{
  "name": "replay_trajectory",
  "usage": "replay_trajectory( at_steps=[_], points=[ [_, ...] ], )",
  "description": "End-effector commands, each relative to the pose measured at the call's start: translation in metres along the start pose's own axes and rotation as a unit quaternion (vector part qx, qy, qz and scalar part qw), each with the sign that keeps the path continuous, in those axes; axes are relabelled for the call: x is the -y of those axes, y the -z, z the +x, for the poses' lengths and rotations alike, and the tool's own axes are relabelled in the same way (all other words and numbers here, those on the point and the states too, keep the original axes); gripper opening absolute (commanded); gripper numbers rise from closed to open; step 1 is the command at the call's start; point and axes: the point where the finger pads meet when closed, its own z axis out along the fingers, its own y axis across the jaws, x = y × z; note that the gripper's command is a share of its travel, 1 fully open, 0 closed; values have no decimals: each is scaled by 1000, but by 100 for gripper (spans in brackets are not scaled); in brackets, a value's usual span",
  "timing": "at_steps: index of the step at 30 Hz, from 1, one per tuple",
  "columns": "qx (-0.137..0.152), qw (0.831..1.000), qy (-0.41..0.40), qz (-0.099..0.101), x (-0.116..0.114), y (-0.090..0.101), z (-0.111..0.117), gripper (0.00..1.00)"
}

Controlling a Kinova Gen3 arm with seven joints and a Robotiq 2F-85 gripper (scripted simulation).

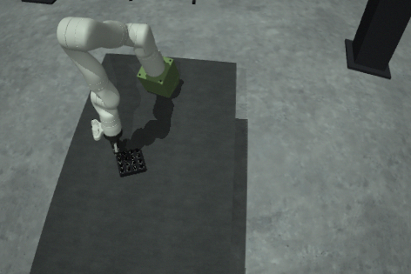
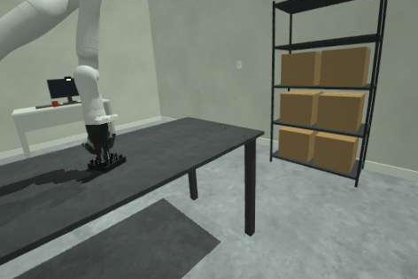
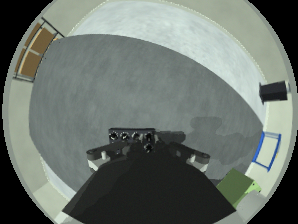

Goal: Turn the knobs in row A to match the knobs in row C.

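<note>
One knob box (image 1: pixel 131 163) is seen on the counter (image 1: pixel 183 192). The fingers (image 1: pixel 116 149) are nearly closed at its corner; a grip cannot be told. On the shelf (image 2: pixel 327 78), six cartons (image 2: pixel 341 112) are stored.

Top looks down, exterior sideways, wrist close; all share the table (image 1: pixel 192 183).

1. A white robot arm (image 1: pixel 93 66) built from smooth, rounded tube segments with faint seam lines at the joints.
2. A square olive-green base block (image 1: pixel 159 76) with small dark screws at its corners.
3. A black gripper (image 2: pixel 102 157) below a pale wrist collar.
</note>
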Motion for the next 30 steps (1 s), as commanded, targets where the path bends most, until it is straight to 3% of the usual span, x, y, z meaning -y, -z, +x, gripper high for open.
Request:
replay_trajectory(
  at_steps=[1, 30],
  points=[
    [0, 1000, 2, 0, -1, 0, -1, 19],
    [-1, 1000, 2, 2, 2, -14, 0, 19]
  ],
)
